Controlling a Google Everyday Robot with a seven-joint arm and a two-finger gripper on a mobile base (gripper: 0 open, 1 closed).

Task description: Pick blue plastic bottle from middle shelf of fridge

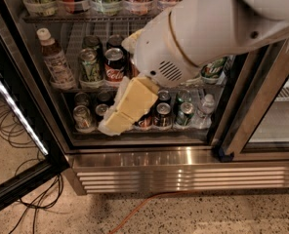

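The blue plastic bottle (54, 60), clear with a white cap, brown drink and a pale label, stands upright at the left end of the middle shelf (71, 87) of the fridge (183, 172). My gripper (113, 124), pale yellow on a white arm (208, 28), hangs in front of the lower rack. It is to the right of the bottle, lower than it, and apart from it. It holds nothing that I can see. The arm hides the right part of the middle shelf.
A green can (90, 66) and a Coca-Cola can (114, 65) stand right of the bottle. Several cans and a small water bottle (205, 112) fill the lower rack. The open black door (17, 116) is on the left. Cables lie on the floor (42, 204).
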